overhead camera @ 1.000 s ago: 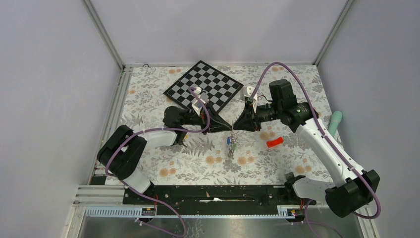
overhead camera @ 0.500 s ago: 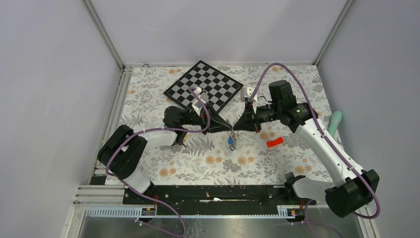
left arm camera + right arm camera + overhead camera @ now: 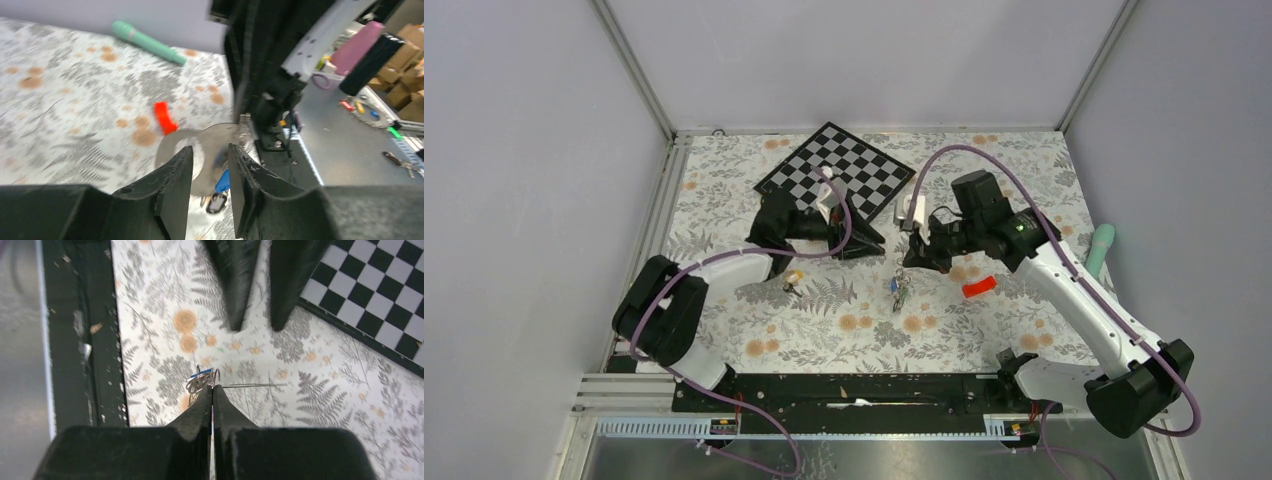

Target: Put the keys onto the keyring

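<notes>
Top external view showed both arms reaching toward the middle of the floral bench [image 3: 724,200], their tips near each other but apart. The left tool [image 3: 869,244] was level above the bench, just in front of the near corner of the checkerboard [image 3: 864,170]. The right tool [image 3: 907,258] pointed down and to the left. The keys [image 3: 897,290] hung in a small cluster directly below it.

Left wrist view showed the left tool's fingers [image 3: 175,175] spread by a narrow gap with nothing between them. The keyring [image 3: 215,137], a flat grey oval plate, was beyond those fingertips. Its far edge met the blurred black body of the right tool. A blue tag [image 3: 223,181] hung at the plate's lower edge, with a darker piece just below it.

Right wrist view showed the right tool's fingers [image 3: 200,410] pressed together. A bundle of thin metal loops with a trace of blue sat right at their tips, so this tool was pinching the keyring with the keys on it. The grip point itself was too small to resolve.

A yellow-tagged key [image 3: 792,281] lay loose on the bench beside the left forearm, well apart from the cluster. A red item [image 3: 979,288] lay right of the keys. A green cylinder [image 3: 1101,248] lay at the bench's right edge.
</notes>
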`<state>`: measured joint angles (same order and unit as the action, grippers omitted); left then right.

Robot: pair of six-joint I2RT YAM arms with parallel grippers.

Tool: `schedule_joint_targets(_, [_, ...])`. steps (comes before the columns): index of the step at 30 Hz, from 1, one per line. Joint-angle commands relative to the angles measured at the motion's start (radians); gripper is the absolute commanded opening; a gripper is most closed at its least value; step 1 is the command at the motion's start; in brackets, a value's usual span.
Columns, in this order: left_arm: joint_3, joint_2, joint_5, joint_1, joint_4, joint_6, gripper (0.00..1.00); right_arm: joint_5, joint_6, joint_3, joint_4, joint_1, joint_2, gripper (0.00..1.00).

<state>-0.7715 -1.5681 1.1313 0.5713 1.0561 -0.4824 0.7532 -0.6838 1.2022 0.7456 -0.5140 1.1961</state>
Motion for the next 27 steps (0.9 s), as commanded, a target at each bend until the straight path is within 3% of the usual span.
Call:
schedule_joint_targets(1, [-0.169, 0.092, -0.019, -0.075, -0.692, 0.460, 0.37, -0.241, -0.092, -0.021, 0.024, -0.071, -0.048, 0.00])
schedule_joint_targets(4, [-0.266, 0.114, -0.159, -0.087, -1.127, 0.784, 0.39, -0.258, -0.098, -0.071, -0.024, -0.079, -0.079, 0.00])
schedule_joint_targets(8, [-0.332, 0.121, -0.349, -0.109, -1.421, 0.927, 0.40, -0.292, -0.124, -0.112, -0.077, -0.087, -0.107, 0.00])
schedule_joint_targets(14, [-0.384, 0.114, -0.631, -0.132, -1.638, 0.951, 0.41, -0.291, -0.130, -0.158, -0.144, -0.094, -0.118, 0.00])
schedule_joint_targets(21, [-0.380, 0.099, -0.723, -0.169, -1.778, 0.991, 0.53, -0.197, -0.099, -0.233, -0.228, -0.094, -0.110, 0.00])
schedule_joint_targets(27, [-0.419, -0.018, -0.759, -0.248, -1.876, 0.988, 0.52, -0.147, -0.072, -0.262, -0.265, -0.095, -0.114, 0.00])
